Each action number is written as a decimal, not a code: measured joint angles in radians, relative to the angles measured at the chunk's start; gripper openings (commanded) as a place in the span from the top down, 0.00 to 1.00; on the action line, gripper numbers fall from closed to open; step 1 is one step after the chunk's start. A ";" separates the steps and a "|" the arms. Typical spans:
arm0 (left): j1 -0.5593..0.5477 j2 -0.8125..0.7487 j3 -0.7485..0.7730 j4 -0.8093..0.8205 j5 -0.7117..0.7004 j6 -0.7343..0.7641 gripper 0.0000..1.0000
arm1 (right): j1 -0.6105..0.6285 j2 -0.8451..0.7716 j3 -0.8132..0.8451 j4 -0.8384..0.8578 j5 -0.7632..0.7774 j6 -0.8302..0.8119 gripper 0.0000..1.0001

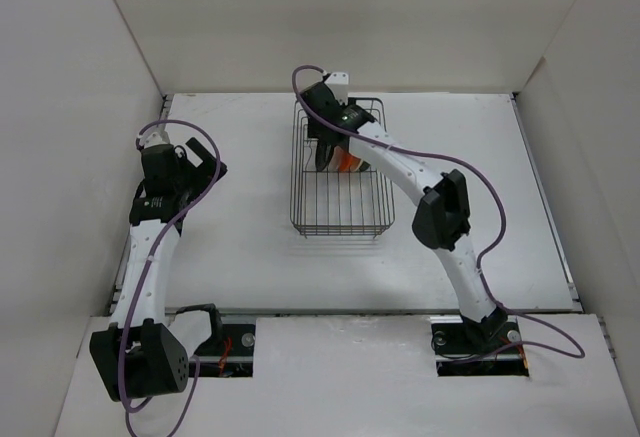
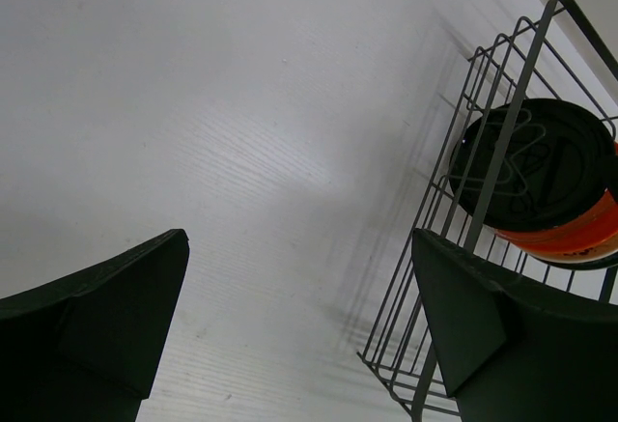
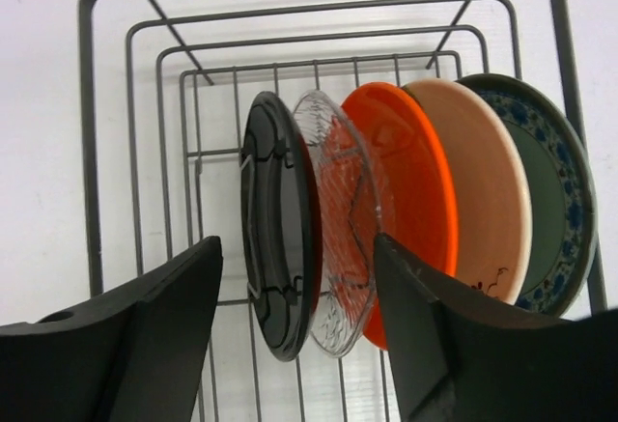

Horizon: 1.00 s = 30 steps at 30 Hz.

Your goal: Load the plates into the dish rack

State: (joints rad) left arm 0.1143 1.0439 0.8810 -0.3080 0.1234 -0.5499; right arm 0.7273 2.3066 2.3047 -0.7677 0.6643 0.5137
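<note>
The black wire dish rack (image 3: 106,132) holds all five plates upright in a row: glossy black (image 3: 275,239), clear glass (image 3: 338,219), orange (image 3: 410,190), cream (image 3: 483,190) and dark teal patterned (image 3: 555,200). My right gripper (image 3: 297,248) is open and empty just above the rack's far end (image 1: 322,117). Its fingers stand either side of the black and glass plates without touching them. My left gripper (image 2: 299,239) is open and empty over bare table left of the rack (image 2: 502,132), where the black plate (image 2: 550,152) and orange plate (image 2: 579,234) show through the wires.
In the top view the rack (image 1: 340,227) sits mid-table with the plates (image 1: 345,162) in its far half. White walls enclose the table on the left, back and right. The left gripper (image 1: 200,162) is well left of the rack.
</note>
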 measured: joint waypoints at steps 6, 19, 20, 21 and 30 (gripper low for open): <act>0.000 0.000 0.000 0.000 -0.001 0.000 0.00 | 0.024 -0.051 -0.019 0.005 -0.048 -0.055 0.00; 0.013 0.010 0.067 -0.034 -0.034 -0.001 0.00 | 0.095 -0.914 -0.510 0.047 0.003 -0.237 0.00; 0.013 0.010 0.088 -0.046 -0.043 -0.001 0.00 | 0.091 -0.979 -0.549 0.040 0.023 -0.240 0.00; 0.014 0.012 0.114 -0.062 -0.050 -0.001 0.00 | 0.090 -1.039 -0.585 0.037 0.042 -0.242 0.00; 0.016 -0.041 0.264 -0.127 -0.067 -0.001 0.00 | 0.039 -1.506 -0.909 0.011 0.156 -0.234 0.00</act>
State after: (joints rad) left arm 0.1303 1.0027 1.1450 -0.4355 0.0566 -0.5507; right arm 0.7662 0.8001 1.3956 -0.7567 0.8207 0.2798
